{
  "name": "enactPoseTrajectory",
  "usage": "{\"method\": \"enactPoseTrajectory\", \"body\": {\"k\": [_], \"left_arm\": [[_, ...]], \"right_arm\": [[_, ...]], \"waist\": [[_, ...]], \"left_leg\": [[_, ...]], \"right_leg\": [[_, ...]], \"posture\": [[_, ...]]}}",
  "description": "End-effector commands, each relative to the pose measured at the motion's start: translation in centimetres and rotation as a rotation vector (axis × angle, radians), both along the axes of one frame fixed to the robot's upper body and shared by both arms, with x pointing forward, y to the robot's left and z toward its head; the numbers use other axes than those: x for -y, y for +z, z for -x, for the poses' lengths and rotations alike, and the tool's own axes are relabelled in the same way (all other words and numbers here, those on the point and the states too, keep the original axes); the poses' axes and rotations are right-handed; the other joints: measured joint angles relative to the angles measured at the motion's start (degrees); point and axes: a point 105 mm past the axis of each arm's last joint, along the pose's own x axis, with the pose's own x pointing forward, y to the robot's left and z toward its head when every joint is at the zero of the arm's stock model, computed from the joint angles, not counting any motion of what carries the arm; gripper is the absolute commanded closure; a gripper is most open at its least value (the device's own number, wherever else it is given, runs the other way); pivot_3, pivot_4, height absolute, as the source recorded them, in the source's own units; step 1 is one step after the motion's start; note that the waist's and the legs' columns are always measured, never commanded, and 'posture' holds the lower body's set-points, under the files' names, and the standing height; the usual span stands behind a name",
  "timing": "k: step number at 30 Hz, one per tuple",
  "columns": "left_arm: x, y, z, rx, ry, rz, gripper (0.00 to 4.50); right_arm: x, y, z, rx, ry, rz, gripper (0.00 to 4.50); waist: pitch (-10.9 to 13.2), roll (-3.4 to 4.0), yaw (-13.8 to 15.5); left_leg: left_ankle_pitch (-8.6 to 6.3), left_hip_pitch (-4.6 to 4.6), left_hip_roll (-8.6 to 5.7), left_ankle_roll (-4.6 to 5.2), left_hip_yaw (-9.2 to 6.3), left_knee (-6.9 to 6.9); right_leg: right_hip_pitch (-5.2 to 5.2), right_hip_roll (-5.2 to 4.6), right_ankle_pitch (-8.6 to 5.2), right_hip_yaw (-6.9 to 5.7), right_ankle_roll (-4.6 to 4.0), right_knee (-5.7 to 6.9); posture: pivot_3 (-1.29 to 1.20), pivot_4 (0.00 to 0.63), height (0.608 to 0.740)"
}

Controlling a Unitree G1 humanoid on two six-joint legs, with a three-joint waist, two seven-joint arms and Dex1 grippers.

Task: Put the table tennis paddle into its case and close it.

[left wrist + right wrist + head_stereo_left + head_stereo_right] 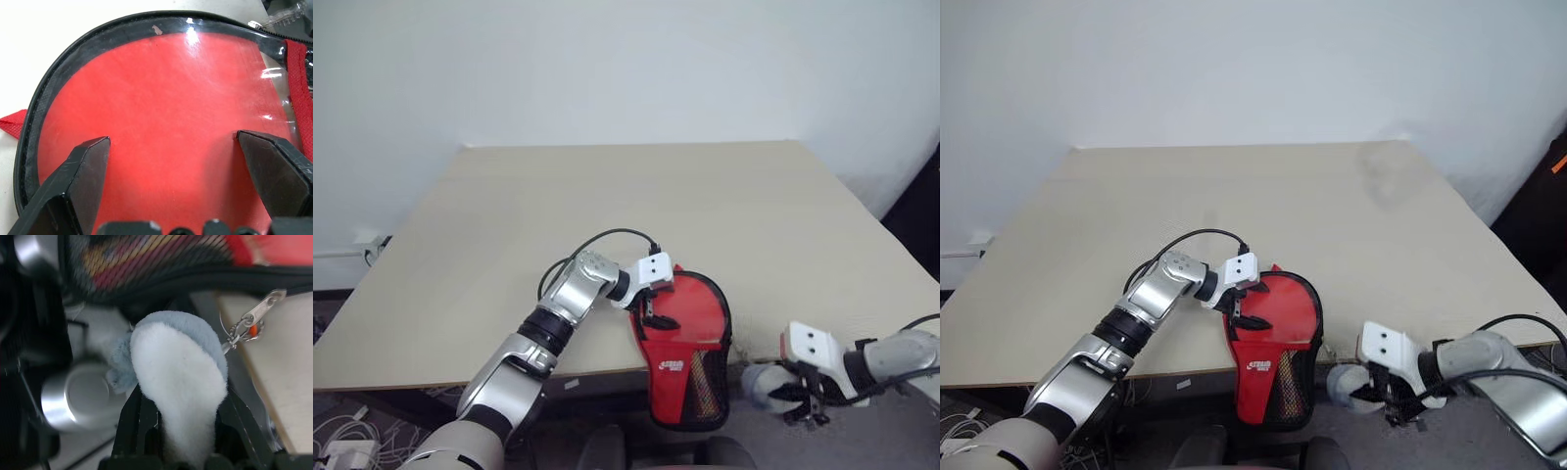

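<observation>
Your left gripper (171,147) hovers wide apart over the case (685,343) at the table (607,196) edge. Your right gripper (176,431), beside the case, is clamped on a fluffy zipper pull (176,377); zipping it closed likely comes next.

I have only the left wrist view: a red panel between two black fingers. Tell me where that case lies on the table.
Observer: The case lies at the table's near edge, with its narrow mesh end hanging over it.
Operator: Report the right tool.
Observer: The right tool is off the table, beside the hanging end, shut on a fluffy white-grey tuft.
Operator: Find the zip pull.
Observer: A metal zip pull dangles on a small chain next to that tuft.
</observation>
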Motion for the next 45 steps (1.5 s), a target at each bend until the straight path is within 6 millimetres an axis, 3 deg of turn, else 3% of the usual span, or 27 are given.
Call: {"method": "enactPoseTrajectory", "body": {"k": [1, 6, 10, 14, 20, 27, 34, 40, 45], "left_arm": [[-1.9, -4.6, 1.9, -0.141, 0.032, -0.142, 0.0], [-1.9, -4.7, 1.9, -0.144, 0.032, -0.143, 0.0], [-1.3, -4.2, 1.8, -0.135, 0.018, -0.117, 0.0], [1.6, -1.6, 2.1, -0.144, -0.077, -0.028, 0.0], [2.8, -2.2, 2.5, -0.088, -0.211, -0.132, 0.0], [3.0, -3.7, 5.0, -0.137, -0.361, -0.203, 0.0], [2.1, -5.7, 5.7, -0.122, -0.407, -0.292, 0.0], [2.1, -5.9, 5.6, -0.143, -0.383, -0.289, 0.0], [2.2, -5.5, 5.4, -0.16, -0.359, -0.274, 0.0]], "right_arm": [[0.6, -1.4, 3.0, -0.121, 0.086, 0.058, 3.91], [-0.4, -1.1, 4.4, -0.127, 0.147, 0.021, 3.91], [-0.7, -1.7, 3.2, -0.068, 0.123, 0.029, 3.91], [-2.5, -1.5, 1.3, -0.007, 0.104, -0.028, 3.91], [-3.4, -1.6, 1.5, -0.04, 0.111, -0.055, 3.91], [-2.2, -1.7, 1.5, -0.023, 0.076, -0.031, 3.91], [1.8, 1.8, -1.3, 0.045, -0.059, -0.089, 3.91], [1.3, 2.3, 0.8, -0.023, -0.001, -0.135, 3.91], [-0.2, 0.4, 3.8, -0.083, 0.117, -0.12, 3.91]], "waist": [[-0.1, -0.04, 0.4], [-0.4, -0.14, 1.3], [-0.6, -0.43, 1.3], [-0.6, -0.54, 1.3], [-0.6, -0.53, 1.4], [-0.6, -0.54, 1.4], [-0.7, -0.59, 1.2], [-0.7, -0.53, 1.4], [-0.9, -0.49, 1.7]], "left_leg": [[-0.04, 0.0, -0.08, 0.05, 0.02, 0.0], [-0.29, -0.03, -0.54, 0.43, 0.02, 0.04], [-0.47, -0.02, -0.55, 0.42, 0.0, 0.08], [-0.5, -0.03, -0.55, 0.39, -0.03, 0.19], [-0.56, -0.07, -0.62, 0.47, -0.04, 0.47], [-0.64, -0.08, -0.63, 0.53, -0.04, 0.45], [-0.86, 0.11, -0.64, 0.66, -0.06, 0.82], [-1.0, 0.42, -0.64, 0.6, -0.09, 0.68], [-1.23, 0.35, -0.75, 0.76, -0.06, 0.79]], "right_leg": [[0.02, -0.08, -0.05, -0.01, 0.07, 0.0], [0.11, -0.48, -0.34, -0.04, 0.43, -0.01], [0.15, -0.48, -0.5, -0.03, 0.45, -0.03], [0.16, -0.47, -0.49, -0.05, 0.43, 0.03], [0.28, -0.54, -0.49, -0.04, 0.43, 0.04], [0.3, -0.56, -0.53, -0.05, 0.5, 0.03], [0.66, -0.56, -0.56, -0.04, 0.54, -0.01], [0.94, -0.62, -0.66, -0.06, 0.65, -0.09], [1.07, -0.7, -0.75, -0.06, 0.76, -0.33]], "posture": [[0.0, 0.0, 0.74], [0.0, 0.0, 0.74], [0.0, 0.0, 0.74], [0.0, 0.0, 0.74], [0.0, 0.0, 0.74], [0.0, 0.0, 0.74], [0.0, 0.0, 0.74], [0.0, 0.0, 0.74], [0.0, 0.0, 0.74]]}}
